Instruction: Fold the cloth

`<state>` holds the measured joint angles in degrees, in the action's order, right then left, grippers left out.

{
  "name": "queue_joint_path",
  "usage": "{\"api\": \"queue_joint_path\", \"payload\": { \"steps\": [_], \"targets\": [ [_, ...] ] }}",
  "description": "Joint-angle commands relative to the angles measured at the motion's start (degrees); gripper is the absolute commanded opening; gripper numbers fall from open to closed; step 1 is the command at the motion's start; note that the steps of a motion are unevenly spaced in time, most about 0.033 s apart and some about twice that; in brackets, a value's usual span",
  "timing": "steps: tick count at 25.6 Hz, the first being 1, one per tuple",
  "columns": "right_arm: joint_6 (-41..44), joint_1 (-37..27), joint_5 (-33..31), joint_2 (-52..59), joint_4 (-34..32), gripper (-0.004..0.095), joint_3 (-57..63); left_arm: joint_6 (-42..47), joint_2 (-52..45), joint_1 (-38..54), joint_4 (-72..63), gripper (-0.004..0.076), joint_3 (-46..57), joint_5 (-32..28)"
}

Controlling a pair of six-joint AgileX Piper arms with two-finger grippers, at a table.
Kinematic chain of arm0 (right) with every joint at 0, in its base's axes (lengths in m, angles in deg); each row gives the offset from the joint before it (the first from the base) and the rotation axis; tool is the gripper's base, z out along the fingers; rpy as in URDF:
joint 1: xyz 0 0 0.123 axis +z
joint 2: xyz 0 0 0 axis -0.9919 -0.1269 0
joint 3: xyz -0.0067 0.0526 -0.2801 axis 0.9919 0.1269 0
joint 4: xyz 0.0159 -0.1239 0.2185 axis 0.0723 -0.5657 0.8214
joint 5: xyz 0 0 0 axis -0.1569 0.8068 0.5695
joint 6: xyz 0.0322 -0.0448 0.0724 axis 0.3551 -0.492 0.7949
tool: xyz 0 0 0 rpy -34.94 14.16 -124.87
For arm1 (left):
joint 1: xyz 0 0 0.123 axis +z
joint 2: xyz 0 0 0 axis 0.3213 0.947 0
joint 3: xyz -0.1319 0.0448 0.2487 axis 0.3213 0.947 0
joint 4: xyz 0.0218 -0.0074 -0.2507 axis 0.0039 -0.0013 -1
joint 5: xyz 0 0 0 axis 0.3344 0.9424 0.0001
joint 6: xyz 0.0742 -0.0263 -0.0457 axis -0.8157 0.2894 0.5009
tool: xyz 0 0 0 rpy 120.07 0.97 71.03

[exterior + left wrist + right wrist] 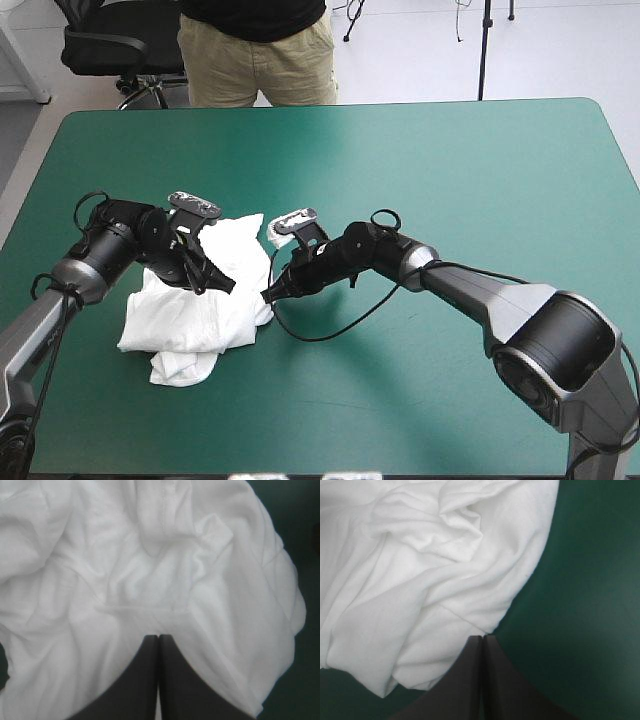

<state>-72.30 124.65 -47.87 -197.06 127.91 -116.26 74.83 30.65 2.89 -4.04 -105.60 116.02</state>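
The white T-shirt [205, 300] lies in a crumpled heap on the teal-green cover, left of the middle. My left gripper [218, 282] is low over the heap's middle. Its black fingers are shut, their tip hovering above wrinkled cloth [150, 580] that fills the left wrist view around my left gripper [158, 638]. My right gripper [268, 295] is at the heap's right edge, also shut. In the right wrist view, my right gripper [482, 637] has its tip just above the edge of the T-shirt [430, 580], with bare cover beside it.
Bare teal-green cover [450, 160] stretches to the right of the heap and toward the far edge. A person [262, 50] stands just beyond the far edge, not over the table.
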Motion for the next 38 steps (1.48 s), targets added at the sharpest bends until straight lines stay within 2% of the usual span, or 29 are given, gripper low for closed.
{"api": "queue_joint_path", "payload": {
  "steps": [1, 10, 15, 20, 22, 26, 29, 32, 36, 38],
  "targets": [
    [-0.4, 0.0, 0.1, 2.8, 1.4, -0.0017, -1.9, 0.5, -2.1, -0.3, -0.9, -0.0018, -1.8, -0.6],
    [-0.5, 0.0, -0.6, 2.8, 1.4, -0.0015, -1.9, 0.6, -2.1, -0.3, -2.0, -0.0018, -1.8, -0.4],
    [-0.2, -1.6, -2.1, 3.5, 1.4, 0.0175, -1.9, 0.6, -2.1, -0.3, -3.1, -0.0018, -1.8, -0.3],
    [2.4, -6.8, -6.1, 5.4, 0.0, 0.0346, -1.9, 0.6, -2.1, -0.3, -3.0, -0.0018, -1.8, 0.8],
    [3.3, -8.9, -8.5, 6.6, -3.6, 0.0353, -1.9, 0.6, -2.1, -0.3, -2.5, -0.0018, -1.8, 1.0],
    [9.7, -12.2, -13.7, 10.1, -17.0, 0.0353, -1.9, 0.6, -2.1, -0.3, -2.0, -0.0018, -1.8, 1.0],
    [13.6, -14.0, -15.5, 13.6, -24.4, 0.0353, -1.9, 0.6, -2.1, -0.3, -2.0, -0.0018, -1.8, 1.0],
    [18.7, -15.5, -18.1, 17.1, -30.8, 0.0353, -1.9, 0.6, -2.1, -0.3, -2.0, -0.0018, -1.8, 1.0],
    [22.4, -18.1, -26.5, 21.0, -37.6, 0.0353, -1.5, 1.1, -2.1, -0.3, -2.0, -0.0018, -1.8, 1.5],
    [23.2, -19.8, -28.7, 23.4, -41.0, 0.0353, -0.9, 1.1, -2.1, -0.3, -2.0, -0.0018, -1.8, 2.0]
  ]
}}
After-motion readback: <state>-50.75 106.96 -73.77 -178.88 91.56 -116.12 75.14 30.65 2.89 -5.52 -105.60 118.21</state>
